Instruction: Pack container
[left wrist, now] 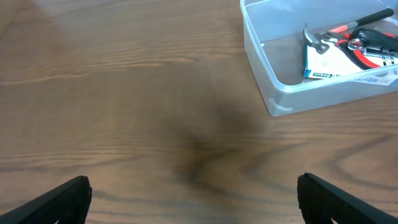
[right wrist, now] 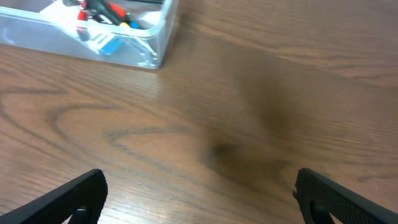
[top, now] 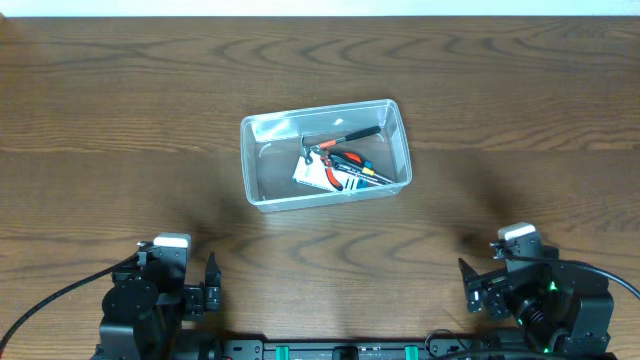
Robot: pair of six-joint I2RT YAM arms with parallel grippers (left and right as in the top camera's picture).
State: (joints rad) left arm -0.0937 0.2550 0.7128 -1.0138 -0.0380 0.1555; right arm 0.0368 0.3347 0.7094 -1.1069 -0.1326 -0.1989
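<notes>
The clear plastic container stands in the middle of the wooden table. Inside lie a small hammer, red-handled pliers, a white packet and small screwdrivers. The container also shows at the top right of the left wrist view and the top left of the right wrist view. My left gripper is open and empty near the front left edge. My right gripper is open and empty near the front right edge. Both are well apart from the container.
The wooden table spreads bare around the container. The arms' black bases sit along the front edge. A cable runs off the left arm at the bottom left.
</notes>
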